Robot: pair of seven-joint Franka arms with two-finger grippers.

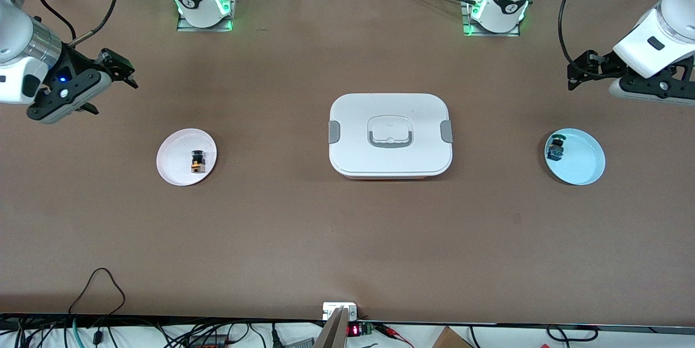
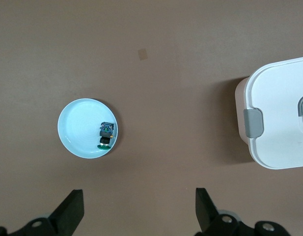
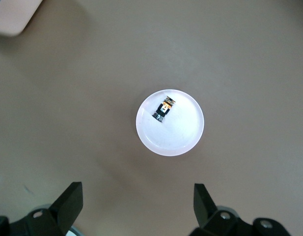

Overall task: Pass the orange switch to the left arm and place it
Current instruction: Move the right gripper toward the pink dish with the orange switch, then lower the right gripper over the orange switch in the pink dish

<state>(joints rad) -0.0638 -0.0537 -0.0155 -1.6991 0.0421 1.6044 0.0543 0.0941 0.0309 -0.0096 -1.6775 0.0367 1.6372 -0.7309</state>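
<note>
The orange switch (image 1: 198, 162) (image 3: 163, 110) lies on a pink plate (image 1: 174, 166) (image 3: 183, 140) toward the right arm's end of the table. My right gripper (image 1: 127, 74) (image 3: 137, 196) hangs open and empty in the air, off to the side of that plate and apart from it. The white box (image 1: 390, 135) (image 2: 281, 118) sits shut in the middle of the table. My left gripper (image 1: 573, 77) (image 2: 140, 201) hangs open and empty above the table near a light blue plate (image 1: 586, 166) (image 2: 75, 125).
A black switch with green-blue parts (image 1: 555, 147) (image 2: 106, 133) lies on the light blue plate toward the left arm's end. Both arm bases (image 1: 203, 3) (image 1: 497, 8) stand along the table edge farthest from the front camera. Cables run along the nearest edge.
</note>
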